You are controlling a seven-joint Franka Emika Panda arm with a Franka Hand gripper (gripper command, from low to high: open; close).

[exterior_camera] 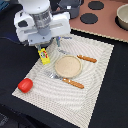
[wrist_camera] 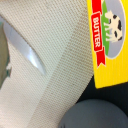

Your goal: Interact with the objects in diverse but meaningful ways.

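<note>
A pale woven placemat (exterior_camera: 75, 95) lies on the dark counter (exterior_camera: 15, 65), and most of the small toy things sit on it. At the mat's middle is a round tan plate (exterior_camera: 68, 66). Just past the plate, toward the exterior view's right, lies a brown-handled knife (exterior_camera: 86, 58), and against the plate's near edge lies a brown-handled fork (exterior_camera: 67, 81) with its pale head pointing to the exterior view's left. A round red tomato (exterior_camera: 25, 85) rests at the mat's edge toward the exterior view's left, well apart from the plate. The yellow butter block (exterior_camera: 44, 56) is held over the mat's edge toward the exterior view's left of the plate, directly under the white arm (exterior_camera: 40, 22). The pincer (exterior_camera: 50, 46) grips that block from above; its fingers are largely hidden behind the arm's body, so I cannot tell how far apart they stand. In the wrist view the butter block (wrist_camera: 110, 40) shows its red ribbon label reading "BUTTER" and a cow picture, held above the weave with one edge over the dark counter, and a shiny pale blade (wrist_camera: 27, 52) lies on the mat nearby. Beyond the mat, a brown stove board (exterior_camera: 107, 27) carries black round burners (exterior_camera: 89, 18) and a pale pot (exterior_camera: 122, 17).
</note>
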